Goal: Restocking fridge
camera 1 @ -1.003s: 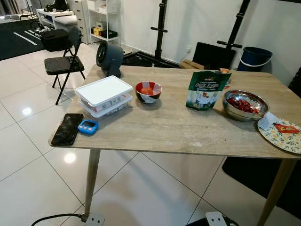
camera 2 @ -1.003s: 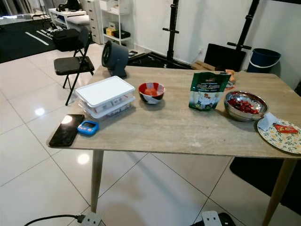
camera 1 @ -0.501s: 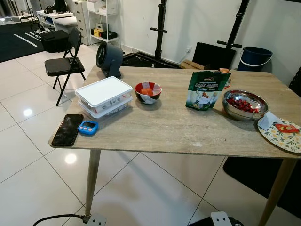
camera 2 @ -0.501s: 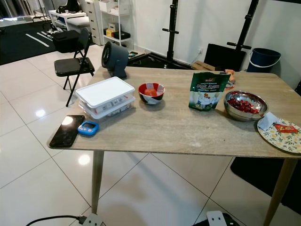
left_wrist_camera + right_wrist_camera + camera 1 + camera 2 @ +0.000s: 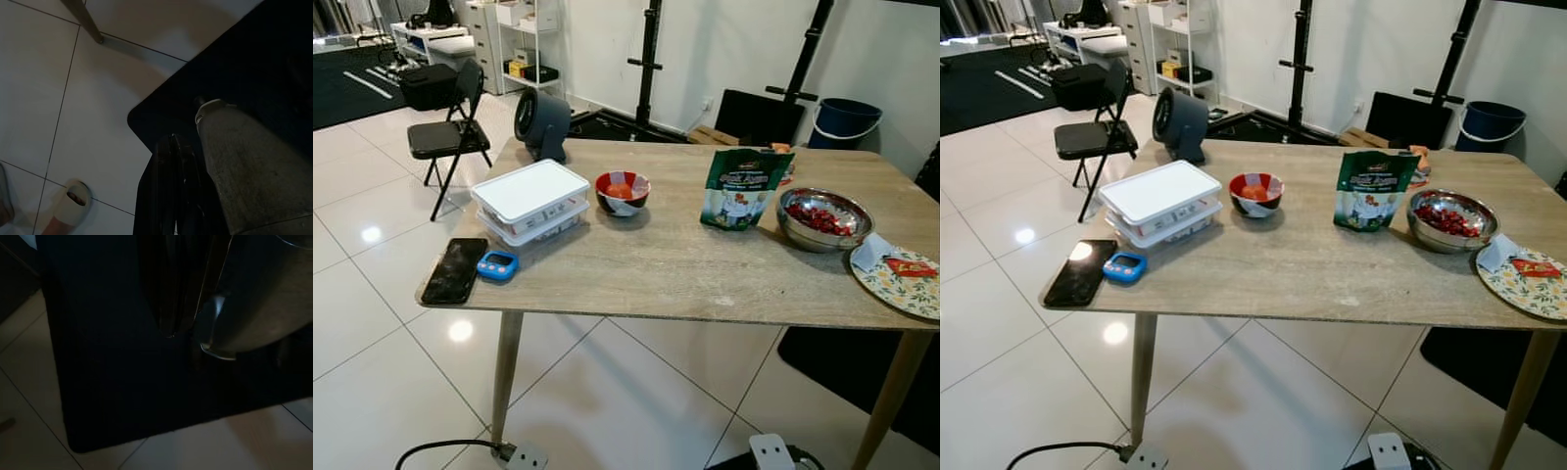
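A wooden table point(image 5: 666, 269) stands in front of me with food on it. On it are a white lidded container point(image 5: 530, 201), a red and white bowl point(image 5: 623, 191) with something orange inside, an upright green pouch point(image 5: 738, 188), a steel bowl point(image 5: 824, 217) of red pieces and a floral plate point(image 5: 901, 279) at the right edge. My left gripper point(image 5: 171, 142) hangs low over a dark mat, fingers together and holding nothing. In the dark right wrist view my right gripper point(image 5: 168, 333) also hangs over the mat, fingers together.
A black phone point(image 5: 455, 269) and a blue timer point(image 5: 497, 264) lie near the table's front left corner, a grey fan point(image 5: 540, 122) at its back left. A folding chair point(image 5: 445, 137) stands beyond. Parts of my arms and their cable show in front of the tiles. A slippered foot point(image 5: 68, 208) rests beside the mat.
The head view has shifted slightly; the things on the table have not moved.
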